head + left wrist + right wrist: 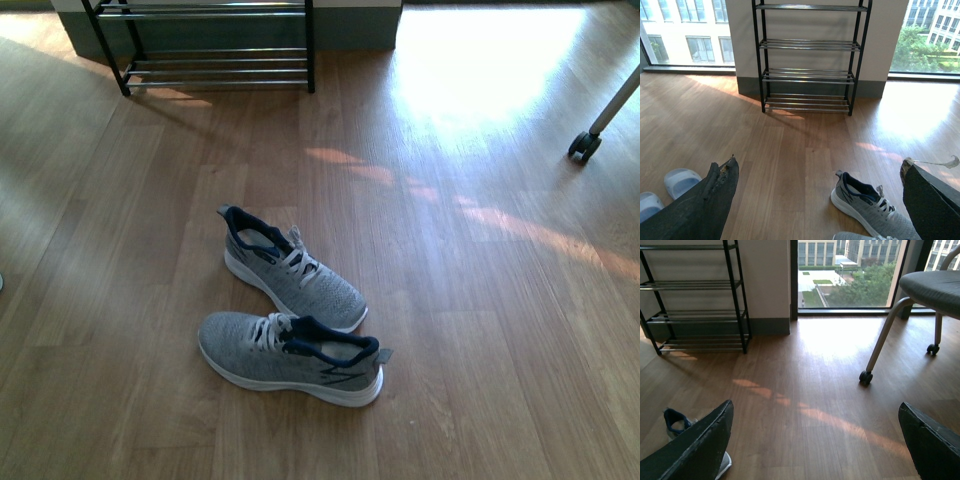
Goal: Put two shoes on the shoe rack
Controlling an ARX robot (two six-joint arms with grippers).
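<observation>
While both jaws gape wide, shoes point(300, 280) untouched

The farther sneaker point(295, 270) and the nearer sneaker point(290, 357) are speckled grey knit with white laces, thick white soles and dark navy lining and grey heel tabs. The shoe rack point(810, 45) has a black frame and silver rods. The floor point(480, 330) is warm brown wood-grain planks. The slide slippers point(680, 181) are pale blue. The chair point(935, 285) has a grey seat, pale metal legs and black casters point(865, 377)
</observation>
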